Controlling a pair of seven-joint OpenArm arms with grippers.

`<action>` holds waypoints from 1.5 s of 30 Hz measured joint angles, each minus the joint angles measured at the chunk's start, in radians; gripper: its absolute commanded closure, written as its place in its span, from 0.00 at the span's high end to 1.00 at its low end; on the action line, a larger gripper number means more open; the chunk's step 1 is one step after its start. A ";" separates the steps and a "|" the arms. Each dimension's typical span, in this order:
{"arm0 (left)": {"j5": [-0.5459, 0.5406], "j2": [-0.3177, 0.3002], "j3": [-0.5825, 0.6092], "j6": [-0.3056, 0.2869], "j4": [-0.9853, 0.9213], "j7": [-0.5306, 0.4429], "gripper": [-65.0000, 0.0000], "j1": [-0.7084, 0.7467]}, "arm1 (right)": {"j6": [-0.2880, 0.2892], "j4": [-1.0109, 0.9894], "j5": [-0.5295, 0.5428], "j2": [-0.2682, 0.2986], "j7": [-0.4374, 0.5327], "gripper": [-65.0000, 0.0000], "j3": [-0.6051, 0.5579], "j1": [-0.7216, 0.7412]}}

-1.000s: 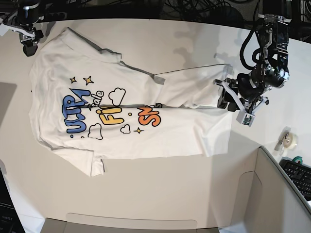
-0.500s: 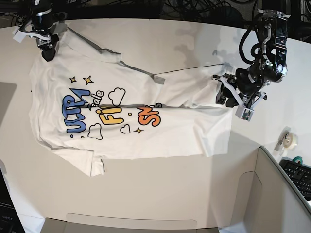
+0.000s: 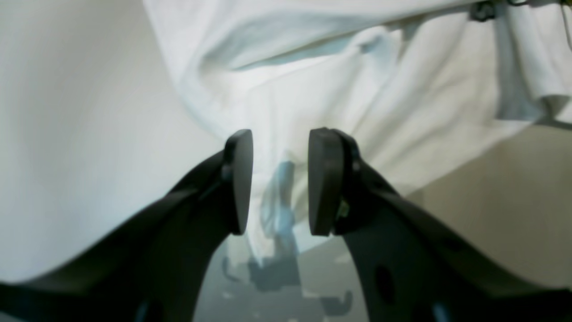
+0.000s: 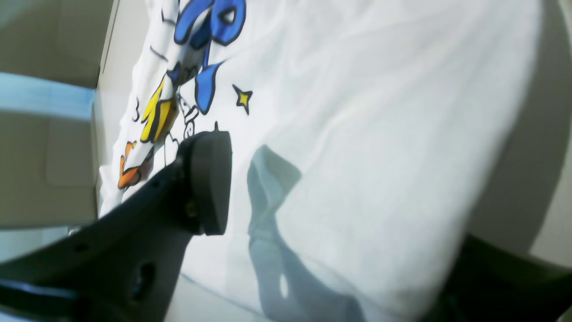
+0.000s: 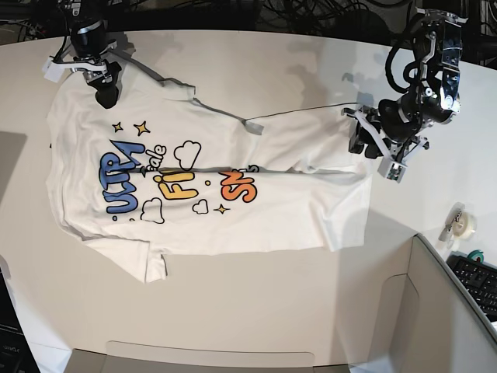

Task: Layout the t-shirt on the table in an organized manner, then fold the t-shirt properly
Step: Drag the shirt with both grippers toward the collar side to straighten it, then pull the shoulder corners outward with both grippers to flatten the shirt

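Hands (image 5: 105,95) (image 5: 359,142) parted, poised over t-shirt (image 5: 233,202).

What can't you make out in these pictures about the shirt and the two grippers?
- Right wrist view: the right gripper is open; the cloth partly hides one of its fingers.
- Base view: the t-shirt is folded over its print, hiding part of the lettering.
- Left wrist view: the left gripper is open; blur hides whether it touches cloth.
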 measured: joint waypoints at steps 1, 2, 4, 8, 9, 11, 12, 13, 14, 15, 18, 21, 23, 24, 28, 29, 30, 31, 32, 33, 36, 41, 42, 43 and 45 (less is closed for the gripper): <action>0.002 0.000 0.000 0.002 0.000 0.000 0.24 0.018 | -0.001 0.000 -0.005 0.002 -0.006 0.37 -0.001 0.003; 0.001 0.003 0.002 -0.001 0.000 0.005 0.20 0.034 | -0.002 0.000 -0.022 0.002 -0.011 0.31 -0.002 0.008; -0.010 0.008 0.010 -0.006 -0.024 0.007 0.10 0.058 | -0.009 0.000 -0.023 0.012 -0.011 0.18 -0.006 0.013; 0.004 -0.004 0.065 0.000 -0.127 -0.016 0.01 0.043 | -0.018 -0.003 -0.027 0.019 -0.035 0.00 -0.007 0.031; -0.012 -0.016 0.085 -0.002 -0.153 -0.042 0.01 0.039 | -0.021 -0.003 -0.040 0.019 -0.068 0.00 -0.002 0.041; -0.028 -0.030 0.125 -0.013 -0.202 -0.079 0.01 0.014 | -0.027 -0.005 -0.047 0.022 -0.129 0.00 0.008 0.065; -0.036 -0.031 0.144 -0.014 -0.230 -0.117 0.01 -0.006 | -0.030 -0.006 -0.062 0.025 -0.153 0.00 0.009 0.079; -0.037 -0.030 0.157 -0.013 -0.253 -0.137 0.01 -0.024 | -0.034 -0.007 -0.085 0.023 -0.158 0.00 0.009 0.090; -0.035 -0.030 0.170 -0.011 -0.271 -0.151 0.01 -0.027 | -0.035 -0.007 -0.098 0.021 -0.161 0.00 0.008 0.097; -0.034 -0.030 0.183 -0.009 -0.282 -0.157 0.01 -0.032 | -0.035 -0.007 -0.102 0.021 -0.164 0.00 0.005 0.099; -0.021 -0.055 0.206 -0.010 -0.286 -0.197 0.01 -0.025 | -0.040 0.011 -0.101 0.027 -0.195 0.00 0.004 0.107; 0.009 -0.099 0.235 -0.022 -0.280 -0.242 0.01 0.008 | -0.043 0.040 -0.103 0.092 -0.294 0.00 0.010 0.113; 0.050 -0.119 0.246 -0.019 -0.268 -0.266 0.01 0.031 | -0.053 0.047 -0.114 0.117 -0.308 0.00 0.038 0.132; 0.090 -0.127 0.257 -0.008 -0.251 -0.277 0.01 0.047 | -0.054 0.048 -0.114 0.129 -0.330 0.00 0.056 0.143; 0.183 -0.151 0.302 0.017 -0.204 -0.292 0.01 0.086 | -0.050 0.051 -0.111 0.153 -0.441 0.00 0.141 0.188; 0.203 -0.155 0.307 0.023 -0.200 -0.304 0.01 0.096 | -0.050 0.050 -0.111 0.153 -0.473 0.00 0.168 0.203; 0.215 -0.164 0.314 0.028 -0.198 -0.322 0.01 0.107 | -0.050 0.050 -0.112 0.154 -0.502 0.00 0.196 0.220; 0.217 -0.175 0.324 0.029 -0.197 -0.337 0.01 0.113 | -0.050 0.049 -0.113 0.154 -0.521 0.00 0.222 0.234; 0.223 -0.185 0.332 0.029 -0.195 -0.339 0.01 0.119 | -0.050 0.048 -0.113 0.154 -0.558 0.00 0.252 0.254; 0.230 -0.191 0.339 0.029 -0.194 -0.344 0.01 0.122 | -0.050 0.048 -0.114 0.154 -0.585 0.00 0.277 0.270; 0.270 -0.204 0.369 0.039 -0.192 -0.361 0.01 0.122 | -0.050 0.047 -0.115 0.152 -0.662 0.00 0.331 0.308; 0.302 -0.238 0.380 0.051 -0.183 -0.395 0.01 0.162 | -0.049 0.047 -0.121 0.151 -0.697 0.00 0.348 0.338; 0.305 -0.247 0.380 0.053 -0.180 -0.396 0.01 0.173 | -0.049 0.047 -0.121 0.152 -0.696 0.00 0.348 0.338; 0.305 -0.257 0.380 0.053 -0.179 -0.396 0.01 0.181 | -0.050 0.047 -0.122 0.152 -0.696 0.00 0.349 0.338; 0.305 -0.272 0.380 0.054 -0.179 -0.400 0.01 0.195 | -0.050 0.047 -0.122 0.152 -0.702 0.00 0.348 0.334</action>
